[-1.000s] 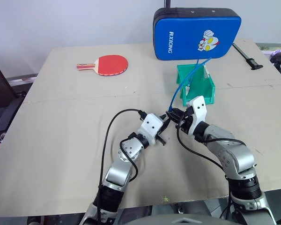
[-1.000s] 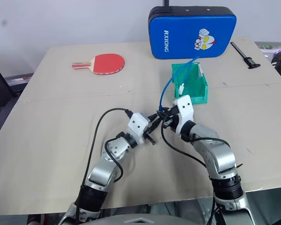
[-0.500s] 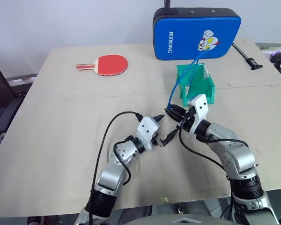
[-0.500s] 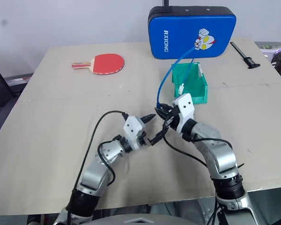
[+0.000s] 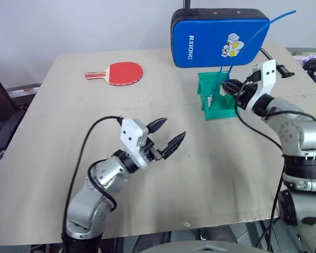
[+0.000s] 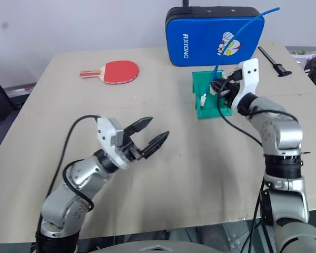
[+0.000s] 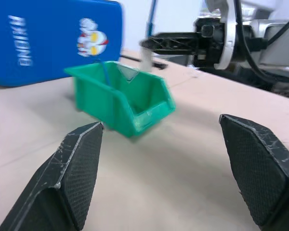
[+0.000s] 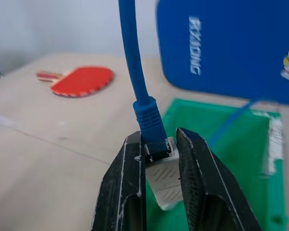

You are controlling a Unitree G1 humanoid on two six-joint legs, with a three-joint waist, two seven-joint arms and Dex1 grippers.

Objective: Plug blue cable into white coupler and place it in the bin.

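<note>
- My right pincer [image 8: 159, 192] is clamped on the white coupler [image 8: 162, 180], its two black fingers [image 8: 123, 192] pressing the block's flat sides so the socket end points up and stays free.
- The blue cable [image 8: 132, 67] stands plugged into that socket, its moulded blue boot and clear plug seated in the coupler's top; I judge the joining step done.
- I hold the coupler rather than the cable because the hard, boxy block gives my ribbed finger pads flat faces to grip, while the thin round cable would slip or bend.
- From my head view the cable [image 5: 263, 31] arcs up and away past the blue padded case [image 5: 221, 37], springy enough to hold its curve.
- The bin [image 5: 217, 97] sits on the desk [image 5: 147, 205] just below my right pincer: teal plastic, boxy, smooth-walled. What's left, as I judge it, is lowering and letting go.
- My left pincer [image 5: 166, 138] hangs with its fingers wide apart over bare desk, holding nothing, well clear of the bin.
- A red paddle [image 5: 118, 72] lies far off.
</note>
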